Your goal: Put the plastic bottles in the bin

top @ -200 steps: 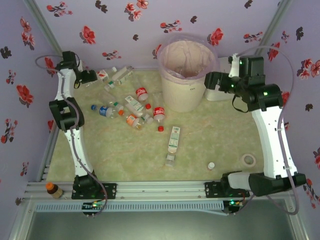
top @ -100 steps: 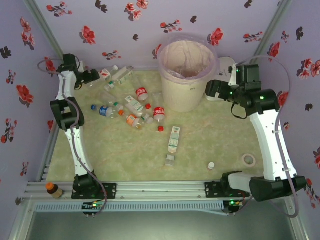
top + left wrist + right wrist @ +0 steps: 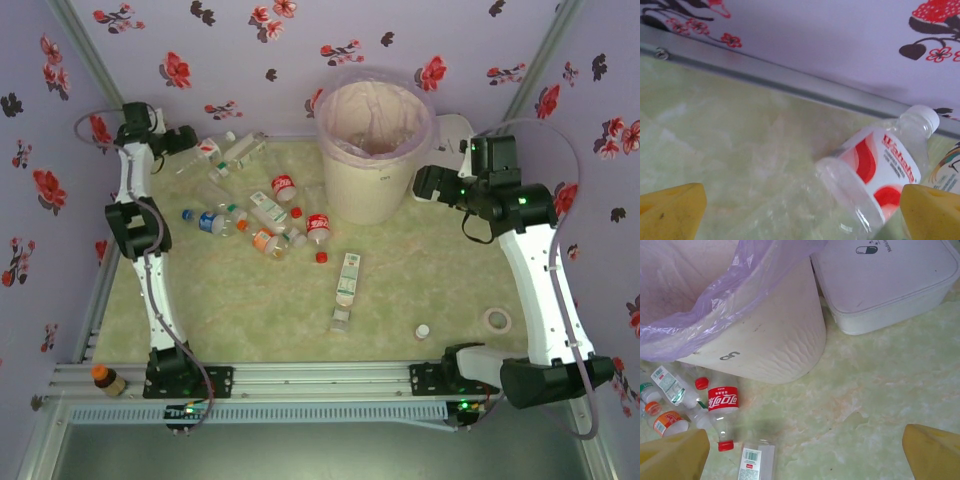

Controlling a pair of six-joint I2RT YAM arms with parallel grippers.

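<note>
Plastic bottles (image 3: pixel 255 205) lay scattered on the surface (image 3: pixel 430 280) left of the bin (image 3: pixel 372 195). Both claws stood wide apart, empty: left claw (image 3: pixel 800 215) over a white-capped bottle (image 3: pixel 880 167) labelled "Wahaha" against the far rail (image 3: pixel 790 80), right claw (image 3: pixel 805 455) beside the bin. Risk, I judged: the round bottle rolls along the rail and slips the pinch.

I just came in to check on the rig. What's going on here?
Two robot arms are clearing plastic bottles into the lined bin. Both claws are open and empty. The left claw hovers by the back wall over a white-capped, red-labelled bottle; the right claw hangs beside the bin. The bottles lie scattered on the table.
</note>
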